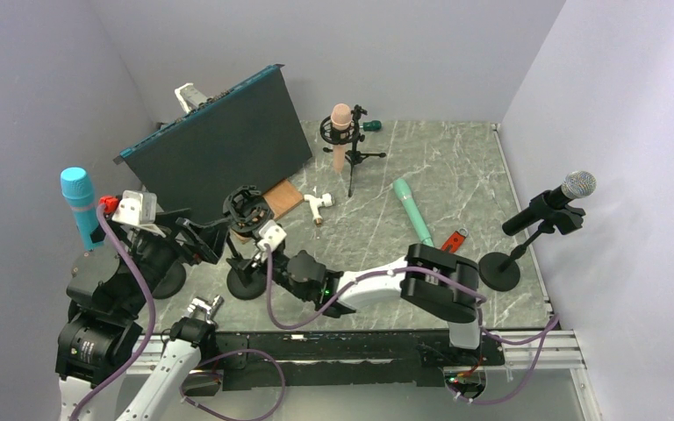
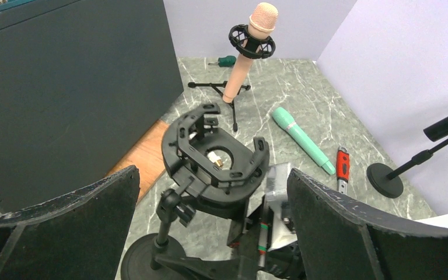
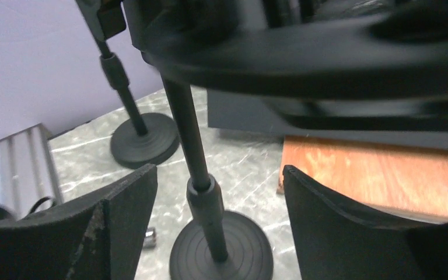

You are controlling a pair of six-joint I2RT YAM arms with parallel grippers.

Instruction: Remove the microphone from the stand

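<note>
Black shock-mount stand (image 1: 247,210) upright left of centre, apparently empty — teal microphone (image 1: 412,210) lies flat at its three o'clock.

A robot lab's test cell. Pale lilac wall panels (image 1: 579,53) box in a grey marble-patterned tabletop (image 1: 465,167), with a silver aluminium rail (image 1: 535,355) along its near edge

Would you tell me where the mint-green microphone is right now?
In the top view, the mint-green microphone lies flat on the marble table, right of centre, between the pink microphone on its tripod and the small red tool.
</note>
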